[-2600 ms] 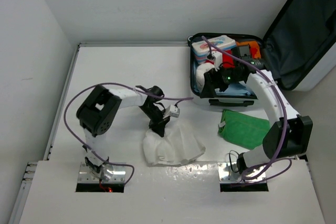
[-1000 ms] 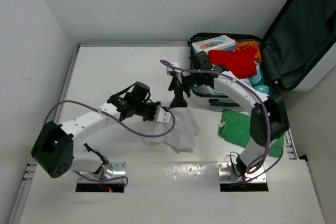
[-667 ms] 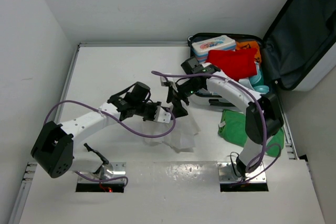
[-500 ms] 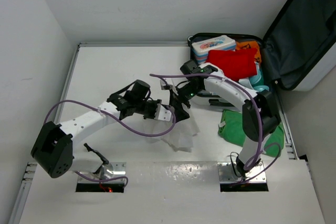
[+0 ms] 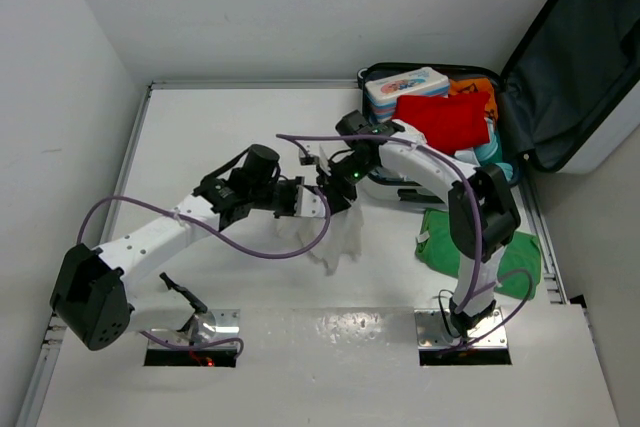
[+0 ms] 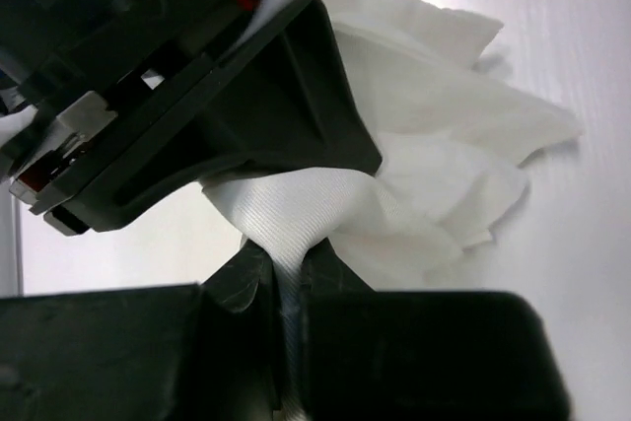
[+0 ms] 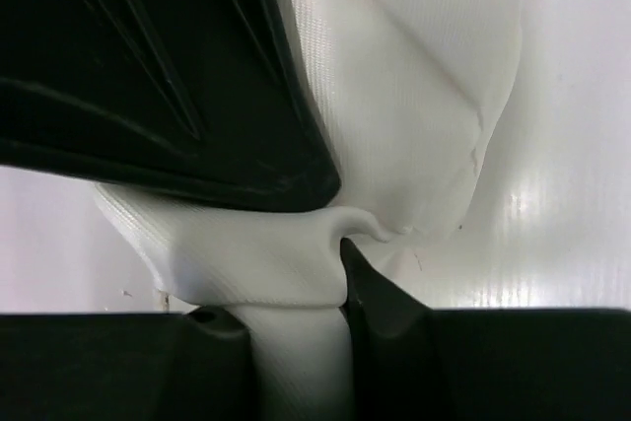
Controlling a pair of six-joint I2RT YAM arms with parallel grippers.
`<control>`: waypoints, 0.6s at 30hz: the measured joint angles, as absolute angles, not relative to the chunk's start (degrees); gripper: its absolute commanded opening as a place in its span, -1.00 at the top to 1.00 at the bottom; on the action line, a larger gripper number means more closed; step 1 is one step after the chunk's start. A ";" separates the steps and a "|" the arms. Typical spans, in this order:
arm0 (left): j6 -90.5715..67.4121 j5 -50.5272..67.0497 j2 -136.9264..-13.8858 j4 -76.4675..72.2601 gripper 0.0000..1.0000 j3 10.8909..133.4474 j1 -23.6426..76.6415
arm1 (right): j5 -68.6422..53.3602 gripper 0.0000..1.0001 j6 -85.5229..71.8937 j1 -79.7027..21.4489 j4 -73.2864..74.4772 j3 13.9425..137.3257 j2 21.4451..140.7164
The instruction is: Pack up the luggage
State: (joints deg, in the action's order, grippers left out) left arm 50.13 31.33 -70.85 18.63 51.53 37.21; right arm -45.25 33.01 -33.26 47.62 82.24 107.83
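The left gripper [image 6: 286,278] and right gripper [image 7: 296,315], perhaps touching each other, each pinch a fold of the crumpled white cloth [image 5: 338,237] on the table [image 5: 200,137], while the open luggage [image 5: 572,67] lies close by, just behind them to the right.

Plain white with a fine woven rib on the crumpled thin fabric sheet [image 5: 345,239], black on the left gripper [image 6: 284,261] and right gripper [image 7: 291,295], white with black joints on the left arm [image 5: 150,237] and right arm [image 5: 440,172], purple on their cables [image 5: 250,247], white on the flat tabletop [image 5: 220,137]. Dark grey on the lining of the open hard-shell luggage [image 5: 570,62], black at its rim and white at its outer edge; inside, red on a folded garment [image 5: 445,119], orange on a soft item [image 5: 472,85], teal on a small rounded item [image 5: 488,154], white and pale blue with a multicoloured print on a flat wipes packet [image 5: 405,85]. Bright green on the loose cloth [image 5: 465,242] lying on the tabletop.
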 measured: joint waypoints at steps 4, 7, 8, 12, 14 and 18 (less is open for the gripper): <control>47.13 29.19 -70.63 16.62 -0.62 52.80 37.17 | -45.04 1.00 30.94 -32.58 48.29 84.90 107.35; 43.40 28.32 -69.28 15.05 -0.83 52.80 37.43 | -45.19 1.00 28.34 -29.67 47.48 85.80 105.65; 42.52 28.01 -68.66 13.96 -0.86 52.77 37.47 | -45.41 1.00 27.38 -28.08 47.51 86.59 104.77; 39.81 27.35 -65.89 9.47 -0.89 52.64 37.52 | -46.44 1.00 23.94 -20.47 48.40 94.78 103.26; 38.81 27.18 -65.04 7.75 -0.89 52.64 37.52 | -47.33 1.00 21.12 -15.64 49.39 102.15 104.51; 36.49 26.46 -65.28 7.84 -0.89 52.64 37.52 | -50.30 1.00 9.41 -4.16 45.25 119.02 111.39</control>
